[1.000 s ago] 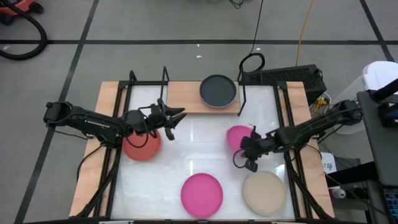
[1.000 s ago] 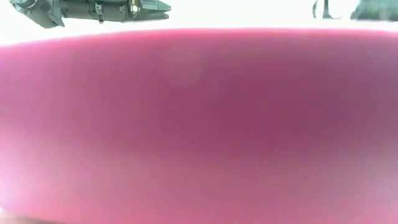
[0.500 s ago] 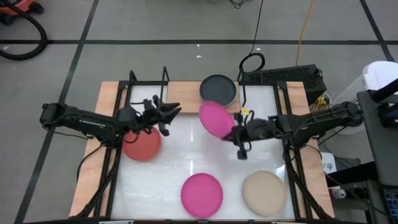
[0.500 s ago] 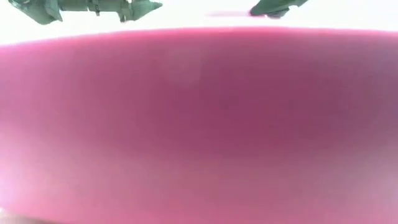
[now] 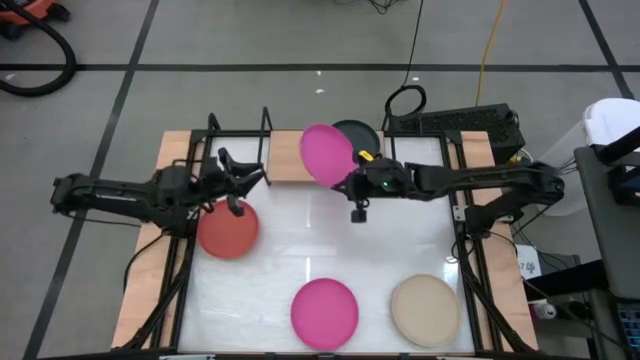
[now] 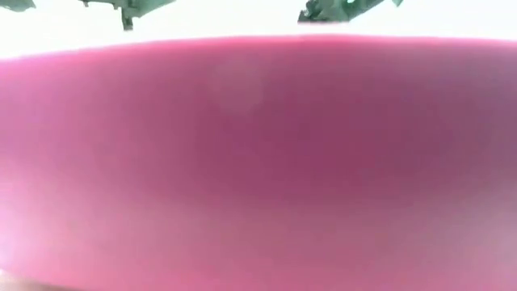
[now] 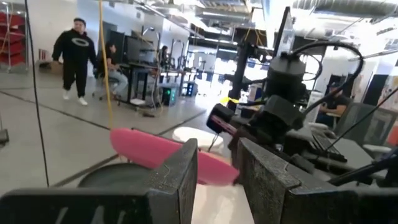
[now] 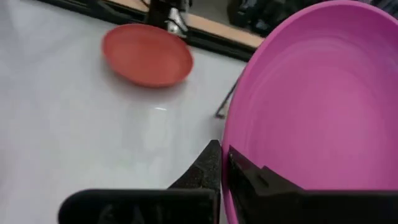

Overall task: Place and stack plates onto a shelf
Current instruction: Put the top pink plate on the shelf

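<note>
My right gripper (image 5: 352, 184) is shut on a magenta plate (image 5: 327, 155) and holds it in the air over the light-wood shelf (image 5: 285, 158), beside the black plate (image 5: 362, 134) that lies on the shelf's right half. My left gripper (image 5: 250, 180) is open and hovers over the table's left side, just beyond the red plate (image 5: 228, 230), which lies flat on the white tabletop. In the left wrist view, the held magenta plate (image 7: 149, 149) shows ahead of my left gripper's fingers (image 7: 217, 158). My right gripper pinches the magenta plate's rim (image 8: 235, 140) on the side toward the table's right edge, one finger on the upper face and one under it. The fingers come slanting down from the right. The plate is lifted clear and tilted.
A second magenta plate (image 5: 324, 312) and a beige plate (image 5: 425, 310) lie flat near the table's near edge. That magenta plate (image 6: 258, 162) fills the low view. The shelf's black frame posts (image 5: 266, 125) stand at the far edge. People are in the room beyond.
My right gripper has lifted the magenta plate off the table's right side. It has carried the plate left and toward the far edge, to a spot over the shelf beside the black plate. My left gripper has drawn back a little toward the table's left and far edges.
</note>
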You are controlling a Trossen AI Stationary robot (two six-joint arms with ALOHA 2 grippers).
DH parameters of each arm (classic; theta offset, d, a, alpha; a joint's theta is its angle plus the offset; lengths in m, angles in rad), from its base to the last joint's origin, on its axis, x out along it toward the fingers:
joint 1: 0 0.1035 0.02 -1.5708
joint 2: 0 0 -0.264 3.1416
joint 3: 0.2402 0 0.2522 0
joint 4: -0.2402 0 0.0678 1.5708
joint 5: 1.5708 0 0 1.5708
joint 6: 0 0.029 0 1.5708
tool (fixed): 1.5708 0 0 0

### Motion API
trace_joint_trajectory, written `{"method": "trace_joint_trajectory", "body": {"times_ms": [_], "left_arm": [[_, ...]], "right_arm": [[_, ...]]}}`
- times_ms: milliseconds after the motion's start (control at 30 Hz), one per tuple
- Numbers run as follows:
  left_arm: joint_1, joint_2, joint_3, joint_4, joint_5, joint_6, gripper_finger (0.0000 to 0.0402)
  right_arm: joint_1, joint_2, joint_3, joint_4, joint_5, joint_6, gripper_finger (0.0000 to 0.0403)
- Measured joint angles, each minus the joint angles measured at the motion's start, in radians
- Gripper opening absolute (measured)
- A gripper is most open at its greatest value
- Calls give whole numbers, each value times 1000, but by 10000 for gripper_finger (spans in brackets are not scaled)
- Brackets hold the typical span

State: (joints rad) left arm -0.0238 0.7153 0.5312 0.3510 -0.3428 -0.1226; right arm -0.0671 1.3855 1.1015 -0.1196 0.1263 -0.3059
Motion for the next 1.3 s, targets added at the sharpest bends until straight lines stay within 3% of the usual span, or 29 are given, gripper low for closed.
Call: {"method": "trace_joint_trajectory", "body": {"times_ms": [133, 267, 667, 967, 1300], "left_arm": [[0, -44, 0, -70, -1, -9, 120], [2, -49, 0, -72, -28, 18, 120], [2, -48, 0, -106, -52, 18, 120], [2, -48, 0, -125, -53, 9, 120], [3, -48, 0, -123, -53, 5, 120]], "right_arm": [[-46, 66, 0, 122, -3, -80, 0], [-99, 148, 16, 230, -92, -131, 0], [-205, 442, 234, 237, -236, -208, 0], [-254, 535, 235, 265, -317, -222, 0], [-294, 594, 235, 333, -316, -233, 0]]}}
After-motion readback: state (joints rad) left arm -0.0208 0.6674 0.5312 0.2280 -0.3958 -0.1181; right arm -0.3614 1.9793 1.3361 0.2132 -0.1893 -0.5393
